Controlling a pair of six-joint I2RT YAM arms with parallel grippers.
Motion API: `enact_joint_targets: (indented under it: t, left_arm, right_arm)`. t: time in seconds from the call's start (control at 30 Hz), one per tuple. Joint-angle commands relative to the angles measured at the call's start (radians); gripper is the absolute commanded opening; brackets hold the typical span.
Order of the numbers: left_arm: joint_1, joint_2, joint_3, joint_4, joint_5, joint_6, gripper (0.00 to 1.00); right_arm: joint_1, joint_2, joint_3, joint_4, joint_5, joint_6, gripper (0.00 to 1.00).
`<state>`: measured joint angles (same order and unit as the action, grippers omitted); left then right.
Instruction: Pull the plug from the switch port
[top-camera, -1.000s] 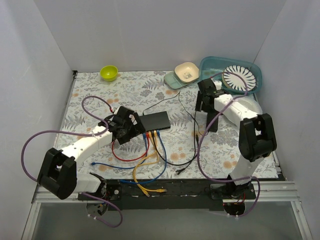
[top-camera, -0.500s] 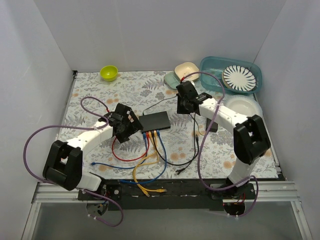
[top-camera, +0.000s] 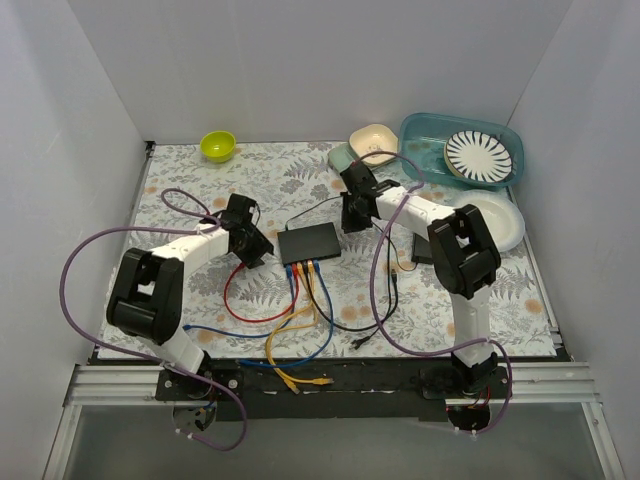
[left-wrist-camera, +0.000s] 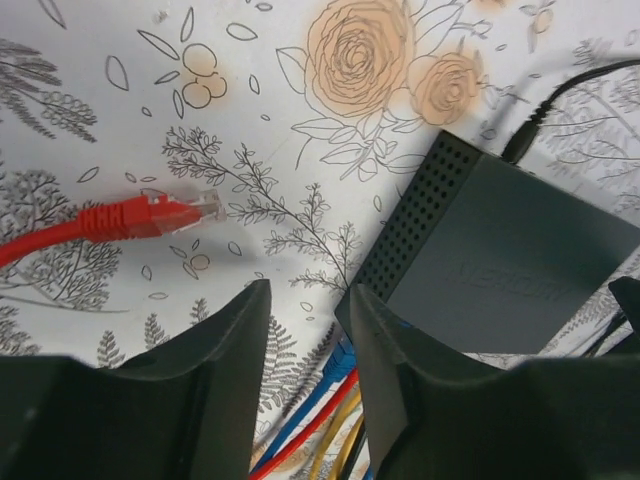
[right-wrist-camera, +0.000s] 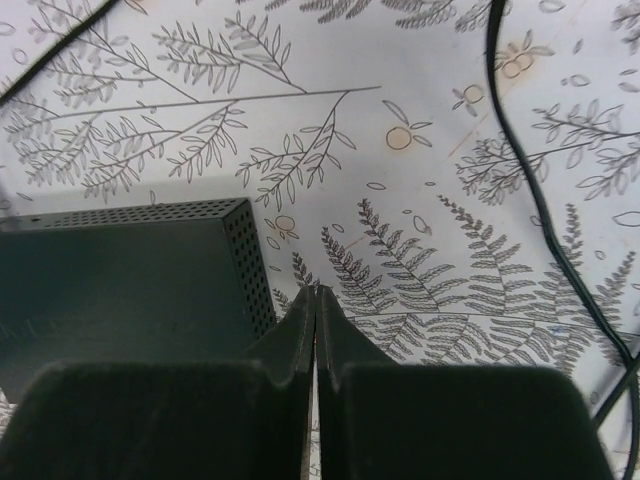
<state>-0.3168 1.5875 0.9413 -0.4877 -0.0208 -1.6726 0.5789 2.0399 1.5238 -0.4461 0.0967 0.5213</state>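
Observation:
The switch (top-camera: 308, 242) is a flat black box at the middle of the table. Blue, red and yellow plugs (top-camera: 300, 267) sit in the sockets on its near edge. My left gripper (top-camera: 262, 250) is at the switch's left end. In the left wrist view the switch (left-wrist-camera: 500, 260) lies to the right, and the left gripper (left-wrist-camera: 305, 300) is narrowly open with nothing held. A blue plug (left-wrist-camera: 345, 355) shows in the gap. My right gripper (top-camera: 347, 222) stands at the right end. In the right wrist view it (right-wrist-camera: 316, 295) is shut and empty beside the switch (right-wrist-camera: 120, 270).
A loose red plug (left-wrist-camera: 185, 212) lies on the cloth left of the switch. A thin black cable (right-wrist-camera: 540, 200) runs right of the right gripper. At the back are a green bowl (top-camera: 218, 145), a beige bowl (top-camera: 373, 143) and a teal bin (top-camera: 420, 135). A loose yellow cable (top-camera: 300, 378) lies near the front.
The right arm swung left to the switch's right end and its jaws shut. The left gripper shifted back beside the switch's left end and its jaws narrowed.

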Motion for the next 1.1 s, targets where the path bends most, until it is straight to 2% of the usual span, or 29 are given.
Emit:
enact_joint_targets:
  t: [0.0,0.27,0.53,0.93,1.03,1.07]
  left_arm:
    - [0.002,0.061,0.013,0.035,0.077,0.020,0.35]
    - [0.001,0.129,-0.029,0.115,0.174,0.082,0.26]
    - [-0.002,0.032,-0.122,0.127,0.167,0.152,0.27]
    - [0.002,-0.037,-0.136,0.063,0.130,0.162,0.31]
    - [0.004,-0.072,-0.133,0.051,0.105,0.169,0.31]
    - [0.004,-0.080,-0.128,0.043,0.096,0.171,0.32]
  right_arm:
    - [0.016,0.037,0.024,-0.005,-0.077,-0.006,0.01]
    - [0.104,0.010,-0.106,0.033,-0.132,-0.024,0.01]
    - [0.223,-0.107,-0.296,0.119,-0.166,0.038,0.01]
    - [0.300,-0.124,-0.316,0.141,-0.221,0.043,0.01]
    - [0.311,-0.138,-0.335,0.142,-0.204,0.057,0.01]
    - [0.302,-0.147,-0.335,0.121,-0.157,0.057,0.01]
